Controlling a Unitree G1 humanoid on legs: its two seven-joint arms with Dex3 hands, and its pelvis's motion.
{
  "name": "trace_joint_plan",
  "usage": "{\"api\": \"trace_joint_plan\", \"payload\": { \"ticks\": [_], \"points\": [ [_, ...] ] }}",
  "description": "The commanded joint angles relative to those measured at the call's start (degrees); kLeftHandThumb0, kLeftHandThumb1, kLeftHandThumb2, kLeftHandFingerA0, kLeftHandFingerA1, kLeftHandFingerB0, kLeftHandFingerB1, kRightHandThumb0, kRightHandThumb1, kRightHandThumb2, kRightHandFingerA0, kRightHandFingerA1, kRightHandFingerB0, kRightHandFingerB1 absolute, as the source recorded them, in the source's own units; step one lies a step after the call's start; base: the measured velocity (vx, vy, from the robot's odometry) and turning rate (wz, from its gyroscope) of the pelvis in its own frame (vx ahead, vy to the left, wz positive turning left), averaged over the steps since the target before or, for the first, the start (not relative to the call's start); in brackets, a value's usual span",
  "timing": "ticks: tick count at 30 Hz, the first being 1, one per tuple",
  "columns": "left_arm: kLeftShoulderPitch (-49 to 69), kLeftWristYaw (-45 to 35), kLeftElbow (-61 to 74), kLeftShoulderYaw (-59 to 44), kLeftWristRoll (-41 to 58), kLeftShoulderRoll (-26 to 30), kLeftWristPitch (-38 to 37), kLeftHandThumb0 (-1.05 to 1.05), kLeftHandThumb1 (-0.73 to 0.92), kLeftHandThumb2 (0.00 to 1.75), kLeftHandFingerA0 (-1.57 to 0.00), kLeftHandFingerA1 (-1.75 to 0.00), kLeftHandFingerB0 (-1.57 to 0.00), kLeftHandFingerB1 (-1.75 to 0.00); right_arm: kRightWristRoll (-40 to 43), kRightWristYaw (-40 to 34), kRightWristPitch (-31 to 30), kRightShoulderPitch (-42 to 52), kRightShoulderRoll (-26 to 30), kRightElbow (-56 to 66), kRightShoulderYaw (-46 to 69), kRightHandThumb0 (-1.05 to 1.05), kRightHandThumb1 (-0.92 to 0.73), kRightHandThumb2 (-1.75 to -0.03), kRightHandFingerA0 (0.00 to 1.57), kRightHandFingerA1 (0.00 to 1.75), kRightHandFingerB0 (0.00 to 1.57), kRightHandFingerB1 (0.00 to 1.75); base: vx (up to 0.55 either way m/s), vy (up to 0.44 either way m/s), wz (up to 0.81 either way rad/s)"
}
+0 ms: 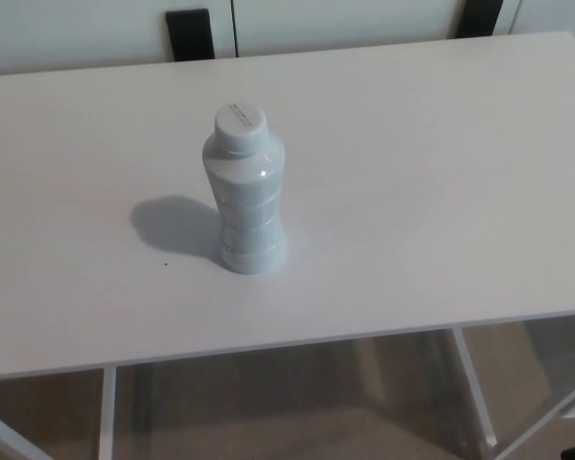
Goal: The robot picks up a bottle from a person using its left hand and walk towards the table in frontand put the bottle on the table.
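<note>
A white ribbed bottle [246, 192] with a white cap stands upright on the white table [441, 172], a little left of the table's middle. Its shadow falls to its left. Neither of my hands shows in the head view; nothing touches the bottle.
The table's front edge [287, 345] runs across the lower part of the picture, with white legs [471, 383] and brown floor below it. Behind the far edge stands a white wall with two dark fittings [190, 34].
</note>
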State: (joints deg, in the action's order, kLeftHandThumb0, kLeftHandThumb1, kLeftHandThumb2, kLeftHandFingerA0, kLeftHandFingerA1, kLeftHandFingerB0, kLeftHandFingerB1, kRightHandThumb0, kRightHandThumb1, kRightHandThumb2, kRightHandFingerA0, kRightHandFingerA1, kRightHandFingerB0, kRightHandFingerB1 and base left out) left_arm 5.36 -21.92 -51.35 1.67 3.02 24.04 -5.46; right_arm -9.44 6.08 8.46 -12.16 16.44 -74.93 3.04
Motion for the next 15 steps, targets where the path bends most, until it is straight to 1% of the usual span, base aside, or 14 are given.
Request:
{"api": "trace_joint_plan", "payload": {
  "ticks": [1, 2, 3, 5, 6, 7, 11, 12, 13, 14, 15],
  "points": [
    [-3.9, 15.3, -12.3, 1.9, -7.8, -0.7, -7.1, -0.71, 0.77, 1.12, -0.04, -0.43, -0.01, -0.27, 3.7, -2.5, 1.9, 3.3, -0.2, 0.1, 3.8, -0.55, -0.55, -0.86, 0.55, 0.56, 0.43, 0.51, 0.0, 0.0, 0.0],
    [-4.1, 15.5, -13.0, 2.1, -7.9, -0.7, -7.4, -0.71, 0.77, 1.11, -0.04, -0.42, -0.02, -0.27, 3.7, -2.5, 1.9, 3.3, -0.2, 0.0, 4.0, -0.49, -0.67, -0.61, 0.64, 0.44, 0.5, 0.38, 0.0, 0.0, 0.0],
    [-4.4, 15.6, -13.6, 2.2, -7.9, -0.7, -7.5, -0.71, 0.77, 1.11, -0.04, -0.42, -0.02, -0.27, 3.7, -2.5, 1.9, 3.3, -0.3, 0.0, 4.1, -0.49, -0.67, -0.61, 0.64, 0.44, 0.5, 0.38, 0.0, 0.0, 0.0],
    [-4.8, 15.5, -14.6, 2.5, -7.9, -0.8, -8.5, -0.68, 0.78, 1.13, -0.01, -0.31, 0.0, -0.25, 3.7, -2.1, 2.3, 3.7, -0.1, 0.1, 4.4, -0.48, -0.67, -0.61, 0.63, 0.43, 0.52, 0.39, 0.0, 0.0, 0.0],
    [-4.9, 15.8, -15.0, 2.7, -8.1, -0.8, -9.1, -0.69, 0.78, 1.12, -0.03, -0.36, -0.02, -0.26, 3.7, -2.0, 2.3, 3.7, -0.2, 0.2, 4.6, -0.48, -0.68, -0.61, 0.62, 0.43, 0.51, 0.38, 0.0, 0.0, 0.0],
    [-5.4, 16.2, -15.6, 2.9, -8.4, -0.7, -9.6, -0.69, 0.78, 1.12, -0.02, -0.33, -0.01, -0.26, 3.7, -2.0, 2.1, 3.3, -0.2, 0.3, 4.8, -0.48, -0.68, -0.61, 0.62, 0.42, 0.5, 0.38, 0.0, 0.0, 0.0],
    [-6.7, 16.3, -17.2, 2.6, -8.2, -0.9, -10.2, -0.69, 0.77, 1.12, -0.02, -0.34, -0.01, -0.26, 3.0, -2.5, 2.3, 2.8, -0.3, 0.4, 4.7, -0.48, -0.68, -0.61, 0.64, 0.44, 0.5, 0.38, 0.0, 0.0, 0.0],
    [-6.8, 16.5, -17.3, 3.0, -8.8, -0.7, -10.7, -0.72, 0.78, 1.12, -0.03, -0.43, 0.0, -0.25, 2.7, -2.7, 2.2, 2.7, -0.2, 0.4, 4.4, -0.47, -0.68, -0.61, 0.64, 0.44, 0.49, 0.38, 0.0, 0.0, 0.0],
    [-6.8, 16.4, -17.5, 3.0, -8.9, -0.6, -11.4, -0.68, 0.74, 1.1, -0.09, -0.46, 0.0, -0.31, 2.7, -2.7, 2.1, 2.7, -0.2, 0.3, 4.4, -0.46, -0.68, -0.61, 0.64, 0.45, 0.49, 0.38, 0.0, 0.0, 0.0],
    [-6.8, 16.4, -17.6, 3.1, -9.2, -0.6, -11.8, -0.73, 0.92, 0.74, -0.18, -0.31, -0.07, -0.21, 2.9, -2.5, 2.1, 2.8, -0.2, 0.3, 4.6, -0.53, -0.55, -0.85, 0.55, 0.57, 0.43, 0.51, 0.0, 0.0, 0.0],
    [-6.8, 16.4, -17.6, 3.1, -9.2, -0.6, -11.8, -0.73, 0.92, 0.74, -0.18, -0.31, -0.07, -0.21, 2.9, -2.5, 2.1, 2.8, -0.2, 0.3, 4.6, -0.53, -0.55, -0.85, 0.55, 0.57, 0.43, 0.51, 0.0, 0.0, 0.0]
  ]
}}
